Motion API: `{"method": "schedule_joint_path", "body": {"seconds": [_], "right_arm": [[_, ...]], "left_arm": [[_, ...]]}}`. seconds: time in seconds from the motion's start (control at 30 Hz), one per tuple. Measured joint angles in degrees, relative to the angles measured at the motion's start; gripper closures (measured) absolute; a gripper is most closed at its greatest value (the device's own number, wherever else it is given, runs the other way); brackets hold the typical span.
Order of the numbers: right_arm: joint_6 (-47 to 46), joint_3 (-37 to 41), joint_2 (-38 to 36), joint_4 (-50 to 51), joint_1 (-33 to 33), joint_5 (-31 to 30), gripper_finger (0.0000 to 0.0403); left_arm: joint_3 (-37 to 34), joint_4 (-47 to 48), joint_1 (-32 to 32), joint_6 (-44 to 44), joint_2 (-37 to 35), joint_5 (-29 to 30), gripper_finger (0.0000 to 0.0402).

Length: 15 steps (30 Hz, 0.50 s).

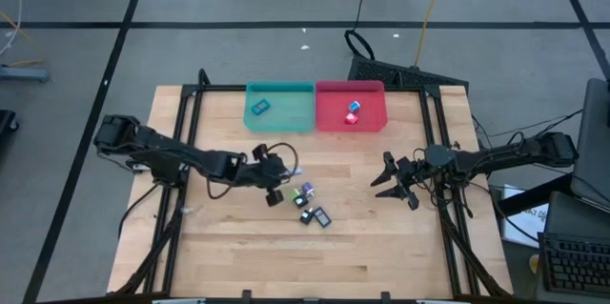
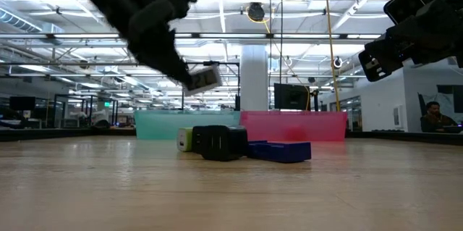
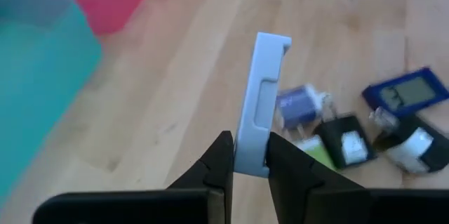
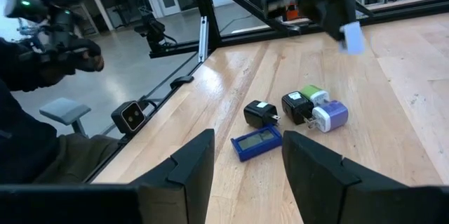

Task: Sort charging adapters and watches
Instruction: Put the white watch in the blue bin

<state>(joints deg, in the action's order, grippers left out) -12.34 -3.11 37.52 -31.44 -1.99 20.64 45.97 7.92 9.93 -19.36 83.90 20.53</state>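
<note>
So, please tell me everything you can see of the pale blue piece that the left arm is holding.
The pale blue piece is a thin, flat, plastic-looking slab with a shallow rectangular recess along one edge and a small lip at its far end. The left tool pinches its near end, so it stands edge-on, lifted clear of the wooden table. Nothing else touches it.

From above, the small items in the teal plastic bin (image 1: 279,107) and pink plastic bin (image 1: 350,107) are too tiny to identify. In the low view, a black cube adapter (image 2: 220,143) hides most of the pile behind it.
</note>
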Motion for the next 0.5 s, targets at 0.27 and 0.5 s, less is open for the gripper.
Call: {"method": "schedule_joint_path", "body": {"seconds": [0.27,0.5], "right_arm": [[0.2,0.0,0.0,-0.04,0.01,-1.52,0.0248],[0.08,0.0,0.0,0.0,-0.01,-2.7,0.0248]], "left_arm": [[-11.39,-9.77,-4.83,-3.19,-9.14,4.4,0.0337],[-11.95,-9.75,-13.65,-2.12,-15.68,8.3,0.0343]]}}
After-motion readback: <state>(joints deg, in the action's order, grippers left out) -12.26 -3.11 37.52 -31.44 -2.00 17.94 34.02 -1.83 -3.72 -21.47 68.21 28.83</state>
